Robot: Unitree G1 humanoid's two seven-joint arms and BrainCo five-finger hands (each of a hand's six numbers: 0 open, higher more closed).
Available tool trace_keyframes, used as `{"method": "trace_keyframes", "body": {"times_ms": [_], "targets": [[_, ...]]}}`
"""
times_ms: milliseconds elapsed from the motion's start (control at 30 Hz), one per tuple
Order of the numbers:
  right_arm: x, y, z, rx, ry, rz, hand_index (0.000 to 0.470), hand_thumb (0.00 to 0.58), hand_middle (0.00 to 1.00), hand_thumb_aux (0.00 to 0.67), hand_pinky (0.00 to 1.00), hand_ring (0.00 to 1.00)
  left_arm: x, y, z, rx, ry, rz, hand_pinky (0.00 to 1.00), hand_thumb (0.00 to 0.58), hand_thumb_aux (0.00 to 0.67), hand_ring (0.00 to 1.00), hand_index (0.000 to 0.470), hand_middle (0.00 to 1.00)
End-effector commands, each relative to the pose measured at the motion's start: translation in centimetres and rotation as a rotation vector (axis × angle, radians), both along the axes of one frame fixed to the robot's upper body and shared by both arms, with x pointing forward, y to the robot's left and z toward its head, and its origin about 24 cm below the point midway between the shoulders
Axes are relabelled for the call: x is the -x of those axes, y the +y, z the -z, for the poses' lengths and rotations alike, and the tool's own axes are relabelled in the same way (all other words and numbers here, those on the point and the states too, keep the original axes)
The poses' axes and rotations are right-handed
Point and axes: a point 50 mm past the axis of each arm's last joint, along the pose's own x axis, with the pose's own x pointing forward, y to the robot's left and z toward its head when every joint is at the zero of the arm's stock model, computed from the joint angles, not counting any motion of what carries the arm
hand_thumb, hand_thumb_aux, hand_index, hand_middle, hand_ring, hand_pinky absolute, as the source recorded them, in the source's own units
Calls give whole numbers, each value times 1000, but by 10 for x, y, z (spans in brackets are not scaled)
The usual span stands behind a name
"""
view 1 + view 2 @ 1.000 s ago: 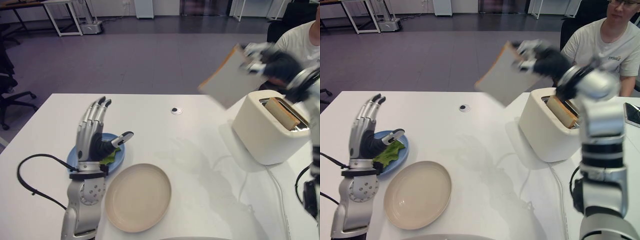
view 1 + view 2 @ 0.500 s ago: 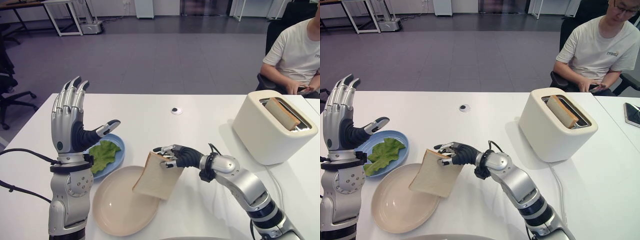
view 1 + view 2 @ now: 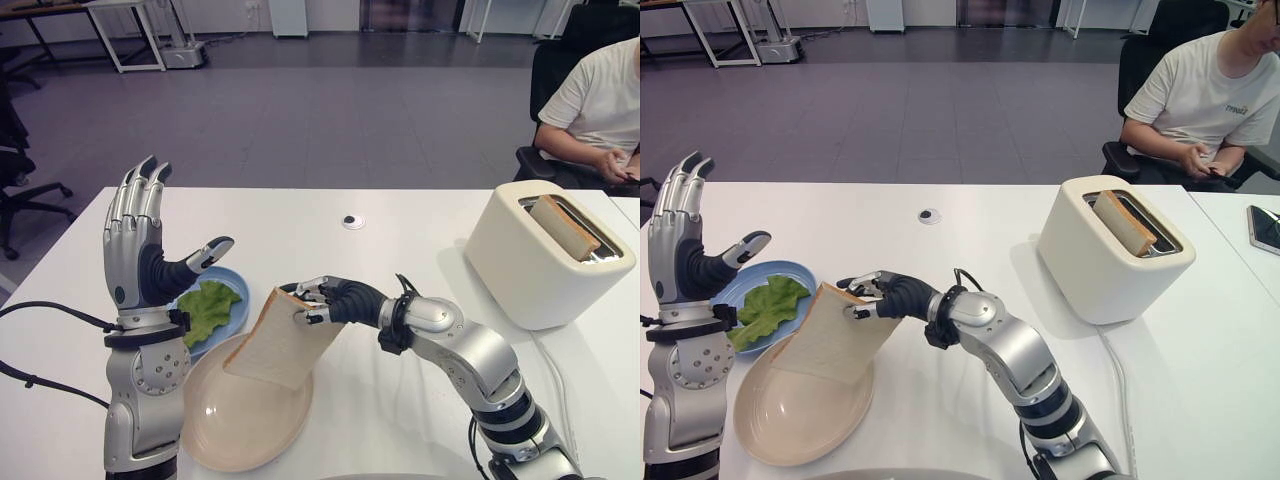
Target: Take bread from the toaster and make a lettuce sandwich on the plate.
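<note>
- My right hand (image 3: 335, 300) is pinched on the top edge of a bread slice (image 3: 280, 342), middle of the frame.
- The slice hangs tilted over the beige plate (image 3: 238, 435) at lower left. Can't tell if its bottom edge touches.
- My left hand (image 3: 135, 250) is up at the left, fingers spread wide, holding nothing.
- The lettuce (image 3: 208, 305) sits on the blue plate (image 3: 243, 298), just beside that hand.
- The toaster (image 3: 545, 260) is at the right of the desk (image 3: 400, 230), with another slice (image 3: 565, 225) in its slot.
</note>
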Motion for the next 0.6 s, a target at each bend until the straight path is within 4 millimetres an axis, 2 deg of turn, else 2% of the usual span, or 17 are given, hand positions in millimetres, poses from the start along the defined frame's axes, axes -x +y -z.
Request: {"method": "trace_keyframes", "body": {"times_ms": [33,200,333,467,600], "targets": [[5,7,9,-2,44,-5,470,580,0,670,0,0,1,2,1,0,1,-10,0,0,0,0,0,0],[21,10,45,34,130,-23,470,580,0,670,0,0,1,2,0,2,-5,-10,0,0,0,0,0,0],[31,5,67,70,152,-52,470,580,0,670,0,0,1,2,1,4,-7,-6,0,0,0,0,0,0],[30,-1,76,97,146,-82,470,580,0,670,0,0,2,3,2,17,-7,-6,0,0,0,0,0,0],[19,-7,69,122,109,-86,470,580,0,670,0,0,2,4,2,19,-6,-5,0,0,0,0,0,0]]}}
